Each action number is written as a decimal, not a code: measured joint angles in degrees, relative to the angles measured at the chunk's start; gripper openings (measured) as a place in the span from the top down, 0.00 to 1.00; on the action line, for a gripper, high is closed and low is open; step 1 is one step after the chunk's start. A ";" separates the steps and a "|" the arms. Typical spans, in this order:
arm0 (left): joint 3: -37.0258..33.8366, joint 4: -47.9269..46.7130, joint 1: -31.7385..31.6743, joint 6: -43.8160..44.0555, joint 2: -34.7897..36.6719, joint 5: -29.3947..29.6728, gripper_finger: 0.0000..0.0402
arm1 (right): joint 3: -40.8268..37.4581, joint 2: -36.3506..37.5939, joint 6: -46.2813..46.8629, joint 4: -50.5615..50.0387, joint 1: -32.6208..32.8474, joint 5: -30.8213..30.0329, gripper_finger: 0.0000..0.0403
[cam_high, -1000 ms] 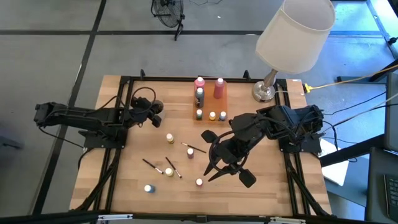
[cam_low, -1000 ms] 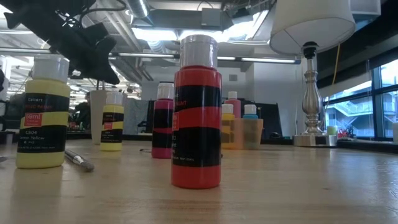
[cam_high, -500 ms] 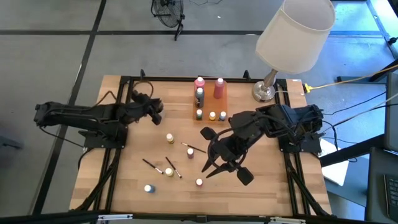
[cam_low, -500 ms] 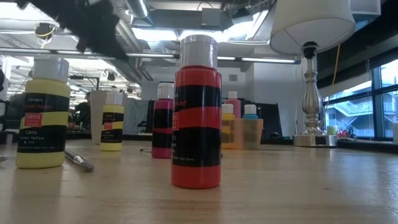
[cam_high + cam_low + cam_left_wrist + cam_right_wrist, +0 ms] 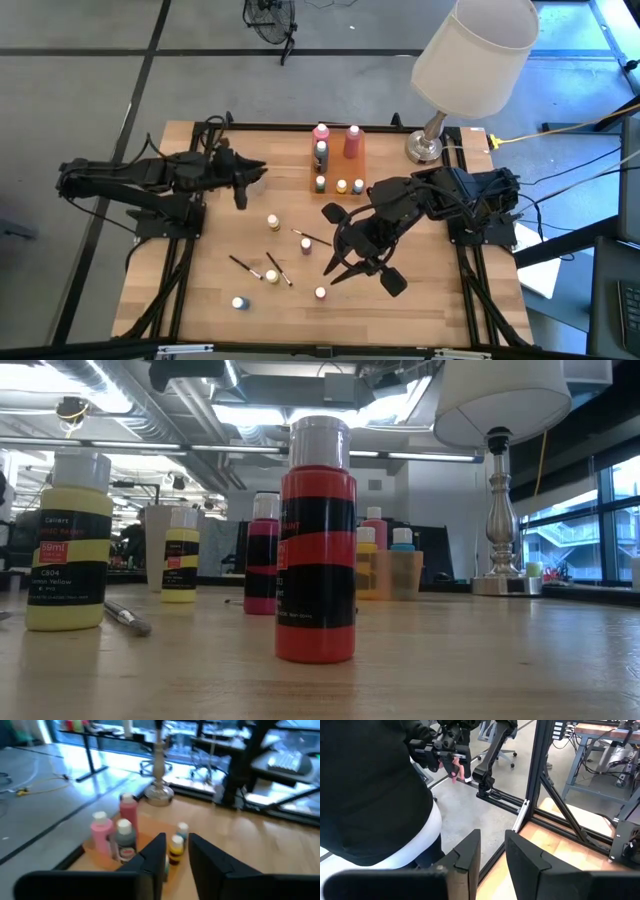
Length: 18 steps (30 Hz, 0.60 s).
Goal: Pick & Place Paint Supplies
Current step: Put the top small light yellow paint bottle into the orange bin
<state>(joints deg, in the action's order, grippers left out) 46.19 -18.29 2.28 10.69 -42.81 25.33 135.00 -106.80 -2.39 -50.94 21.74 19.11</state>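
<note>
Seen from above, a wooden table [image 5: 420, 310] held scattered paint supplies. At its far middle stood a small orange tray [image 5: 338, 165] with a pink bottle [image 5: 321, 133], a salmon bottle [image 5: 353, 141], a dark bottle [image 5: 321, 153] and three tiny bottles along its near edge. Loose on the table lay a yellow bottle [image 5: 273, 222], a magenta bottle [image 5: 306, 244], another yellow one [image 5: 271, 276], a blue bottle [image 5: 239, 303] and a white-capped bottle [image 5: 320, 293], with thin dark brushes [image 5: 279, 269] among them. The left gripper [image 5: 243, 184] hung above the table's left part, just left of the tray, holding nothing. The right gripper [image 5: 340, 272] hovered over the middle, near the white-capped bottle. A white-shaded lamp [image 5: 474, 55] stood at the far right corner.

From table height, a red bottle [image 5: 316, 542] stood closest, a large yellow bottle [image 5: 68, 543] at the left with a brush [image 5: 128, 617] lying beside it, and a smaller yellow bottle [image 5: 181, 556] and a magenta bottle [image 5: 263, 555] farther back.

The left wrist view showed its two dark fingers [image 5: 151, 860] a narrow gap apart and empty, pointing toward the tray's bottles.

The right wrist view showed its fingers [image 5: 467, 851] likewise narrowly parted and empty, with a person's dark sleeve [image 5: 370, 795] filling much of the frame.
</note>
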 joint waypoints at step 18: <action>0.00 2.22 7.91 23.51 -0.09 -11.59 0.53 | 0.00 -0.26 0.93 0.10 2.93 0.03 0.77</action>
<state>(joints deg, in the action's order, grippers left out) 46.19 -16.07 10.19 34.19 -42.89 13.74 135.00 -107.06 -1.46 -50.84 24.67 19.14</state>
